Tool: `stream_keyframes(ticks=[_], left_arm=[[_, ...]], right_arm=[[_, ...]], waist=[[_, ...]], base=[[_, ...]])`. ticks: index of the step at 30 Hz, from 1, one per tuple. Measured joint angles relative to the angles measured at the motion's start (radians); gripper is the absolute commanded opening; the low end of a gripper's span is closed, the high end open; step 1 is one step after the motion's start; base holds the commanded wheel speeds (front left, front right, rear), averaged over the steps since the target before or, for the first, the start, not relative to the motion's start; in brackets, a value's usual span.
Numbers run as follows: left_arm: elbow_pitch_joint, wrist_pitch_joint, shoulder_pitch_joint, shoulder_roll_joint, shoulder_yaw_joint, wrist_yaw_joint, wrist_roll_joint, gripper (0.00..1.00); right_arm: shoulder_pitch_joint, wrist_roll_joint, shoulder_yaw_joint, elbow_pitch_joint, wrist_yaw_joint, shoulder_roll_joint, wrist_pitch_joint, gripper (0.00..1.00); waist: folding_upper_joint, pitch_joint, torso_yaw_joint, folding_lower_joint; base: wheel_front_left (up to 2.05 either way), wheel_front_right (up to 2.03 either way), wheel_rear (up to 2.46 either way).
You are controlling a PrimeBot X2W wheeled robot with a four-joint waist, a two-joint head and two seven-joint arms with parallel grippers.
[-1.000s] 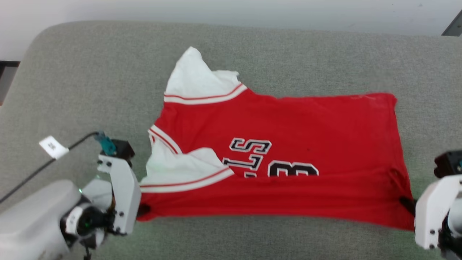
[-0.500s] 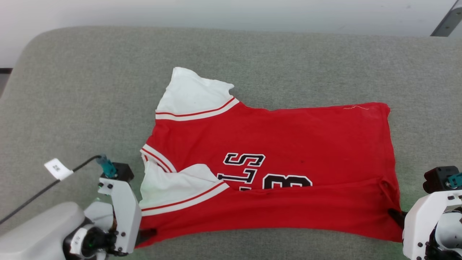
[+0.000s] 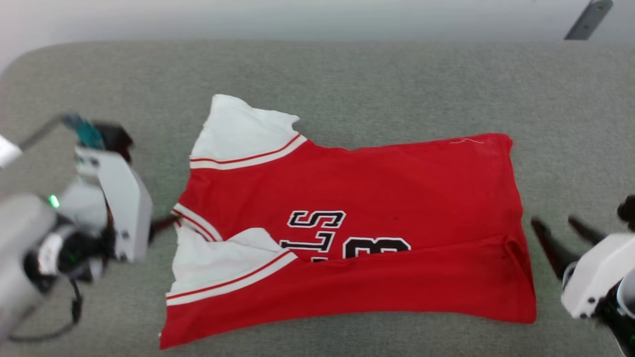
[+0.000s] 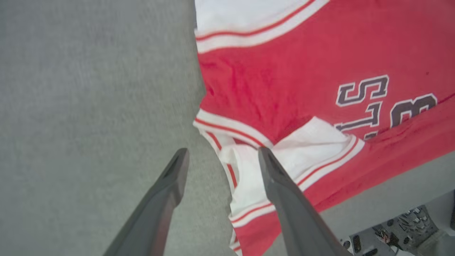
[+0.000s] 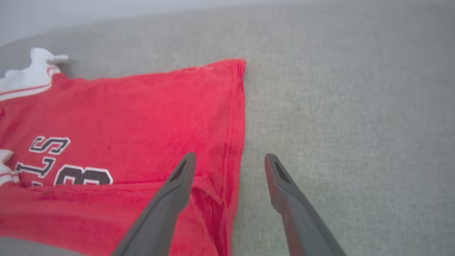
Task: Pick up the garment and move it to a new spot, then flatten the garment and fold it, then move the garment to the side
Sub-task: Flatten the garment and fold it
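1. Left gripper [image 4: 223, 153]: jaws wide apart and empty. In the head view I find it at the left, just beside the striped collar [image 3: 196, 224]. I cannot tell whether a finger brushes the cloth.
2. Garment [image 3: 357, 188]: it lies on the grey cushion [image 3: 347, 69], at the middle of the head view. Its long axis runs left to right. The neck end points to the robot's left and the hem [image 3: 516, 208] to its right.
3. Far sleeve [image 3: 238, 131]: spread out, pointing away and leftward. The near sleeve [image 3: 213, 258] is turned in over the body. The near long edge is folded up over the body and covers the lower part of the black lettering [image 3: 317, 219].
4. Right gripper [image 3: 554, 221]: jaws wide apart and empty. It sits just beside the near end of the hem, with a strip of cushion showing between them in the head view.
5. Against one second ago: both grippers were then clamped on the near corners, the left at the neck end and the right at the hem end. Both have since let go. Half a second ago the right one still pinched its corner.
6. The left gripper has left the near corner and now stands farther up, by the collar. The freed corners lie down on the cushion. The head camera has also shifted, so I record no move of the garment itself.
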Motion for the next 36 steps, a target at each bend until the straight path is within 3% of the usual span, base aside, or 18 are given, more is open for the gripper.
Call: stream_keyframes(ticks=[4,10,15,26,36], left_arm=[[0.071,-0.051,-0.070,-0.023,0.026,-0.046,0.055,1.00],[0.224,-0.128,-0.166,-0.076,0.049,-0.126,0.120,1.00],[0.340,-0.154,-0.234,-0.107,0.056,-0.181,0.153,1.00],[0.532,-0.029,-0.371,-0.116,0.052,-0.237,0.169,1.00],[0.641,0.121,-0.421,-0.139,0.010,-0.242,0.175,1.00]], right_arm=[[-0.037,-0.042,0.007,-0.027,0.000,0.043,-0.173,1.00],[-0.078,-0.124,0.065,-0.034,0.000,0.058,-0.461,1.00],[-0.090,-0.155,0.093,0.002,0.000,0.082,-0.615,1.00],[-0.111,-0.168,0.147,0.074,0.000,0.117,-0.712,1.00],[-0.130,-0.163,0.155,0.116,0.000,0.138,-0.730,1.00]], waist=[[0.0000,0.015,-0.026,0.0000],[0.0000,0.041,-0.082,0.0000],[0.0000,0.067,-0.133,0.0000],[0.0000,0.151,-0.234,0.0000],[0.0000,0.229,-0.288,0.0000]], base=[[0.00,0.00,0.00],[0.00,0.00,0.00],[0.00,0.00,0.00],[0.00,0.00,0.00],[0.00,0.00,0.00]])
